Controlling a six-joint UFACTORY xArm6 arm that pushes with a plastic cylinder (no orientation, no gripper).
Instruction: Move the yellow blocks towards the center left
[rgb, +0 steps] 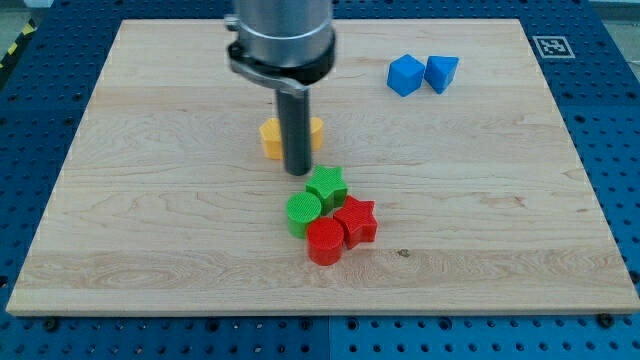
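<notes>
Yellow blocks (272, 138) sit near the board's middle, partly hidden behind my rod; their shapes and number cannot be made out. Yellow shows to the rod's left and right (316, 131). My tip (298, 172) rests on the board just below the yellow blocks, close in front of them. It is just above and left of the green star (326, 186).
A green cylinder (303, 212), a red cylinder (324, 242) and a red star (356, 221) cluster with the green star below my tip. Two blue blocks (405, 75) (441, 72) lie at the view's top right. The wooden board (150, 200) sits on a blue pegboard.
</notes>
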